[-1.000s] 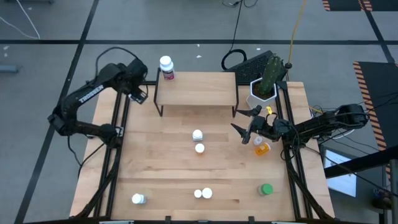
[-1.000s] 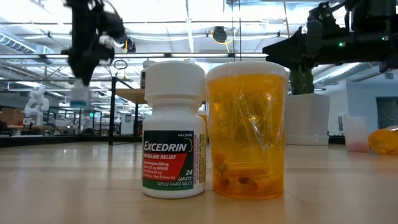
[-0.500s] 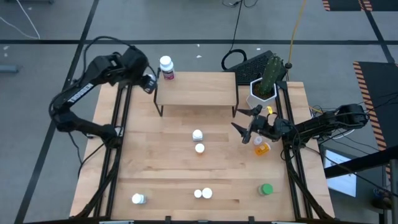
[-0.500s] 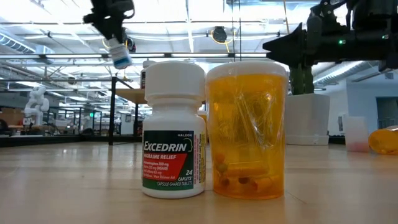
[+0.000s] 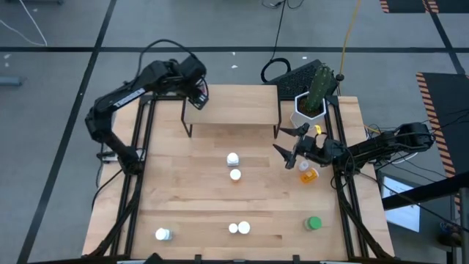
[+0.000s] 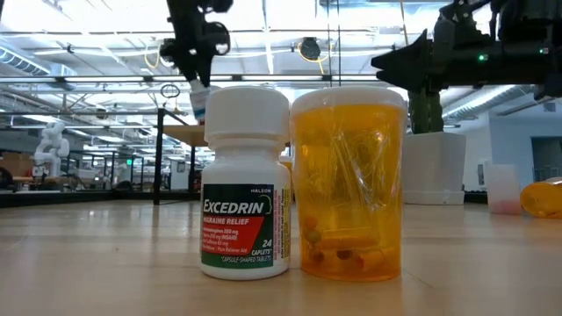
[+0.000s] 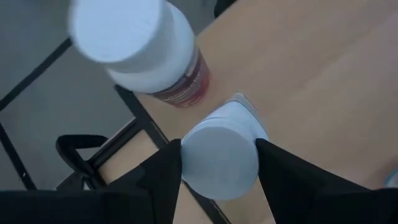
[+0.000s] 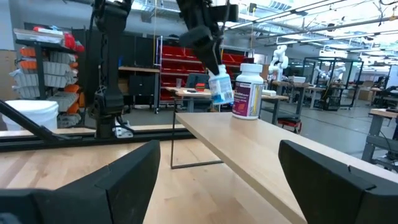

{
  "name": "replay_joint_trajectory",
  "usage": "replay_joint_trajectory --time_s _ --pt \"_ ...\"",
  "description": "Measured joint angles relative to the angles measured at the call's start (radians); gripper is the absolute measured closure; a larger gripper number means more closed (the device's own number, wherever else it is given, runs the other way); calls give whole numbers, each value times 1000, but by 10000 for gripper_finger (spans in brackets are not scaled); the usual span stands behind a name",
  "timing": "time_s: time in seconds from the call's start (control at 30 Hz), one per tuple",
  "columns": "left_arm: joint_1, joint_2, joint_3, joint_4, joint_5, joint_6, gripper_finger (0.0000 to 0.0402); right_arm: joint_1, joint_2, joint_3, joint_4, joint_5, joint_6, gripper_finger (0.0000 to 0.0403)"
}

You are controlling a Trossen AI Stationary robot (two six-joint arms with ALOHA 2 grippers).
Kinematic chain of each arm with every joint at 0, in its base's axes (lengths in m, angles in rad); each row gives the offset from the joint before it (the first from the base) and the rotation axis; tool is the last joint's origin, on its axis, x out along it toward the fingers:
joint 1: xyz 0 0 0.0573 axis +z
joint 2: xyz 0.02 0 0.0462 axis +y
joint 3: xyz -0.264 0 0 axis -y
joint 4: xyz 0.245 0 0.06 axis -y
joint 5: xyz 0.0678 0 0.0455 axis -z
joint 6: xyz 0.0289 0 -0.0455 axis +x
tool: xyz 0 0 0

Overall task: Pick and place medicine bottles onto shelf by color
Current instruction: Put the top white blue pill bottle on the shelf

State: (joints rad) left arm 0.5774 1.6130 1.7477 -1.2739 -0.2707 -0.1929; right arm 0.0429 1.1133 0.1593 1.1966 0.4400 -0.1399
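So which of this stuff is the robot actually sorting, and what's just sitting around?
Part of the job:
- shelf
- white bottle in the left gripper
- bottle on the shelf
- loose white bottles
- orange bottle
- green bottle

Just lying about:
- cactus pot

In the high view the left gripper (image 5: 196, 93) covers the bottle (image 7: 219, 158) it carries and the one standing on the shelf (image 5: 242, 105). The left wrist view cuts off that standing bottle (image 7: 140, 46) and blurs its label. Low down, two near bottles (image 6: 246, 180) hide the shelf's middle.
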Motion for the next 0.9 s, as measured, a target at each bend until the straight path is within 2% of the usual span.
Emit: replay_joint_trajectory --time_s 0.33,0.63,0.73,0.9 --pt "26 77 0 -3 4 4 206 0 0 0 -35 0 -3 78" --pt "69 81 1 -2 6 16 205 0 0 0 -42 0 -1 78" --pt "71 81 1 0 7 26 193 0 0 0 -42 0 0 78" --pt "71 81 1 13 13 17 150 0 0 0 -42 0 0 78"
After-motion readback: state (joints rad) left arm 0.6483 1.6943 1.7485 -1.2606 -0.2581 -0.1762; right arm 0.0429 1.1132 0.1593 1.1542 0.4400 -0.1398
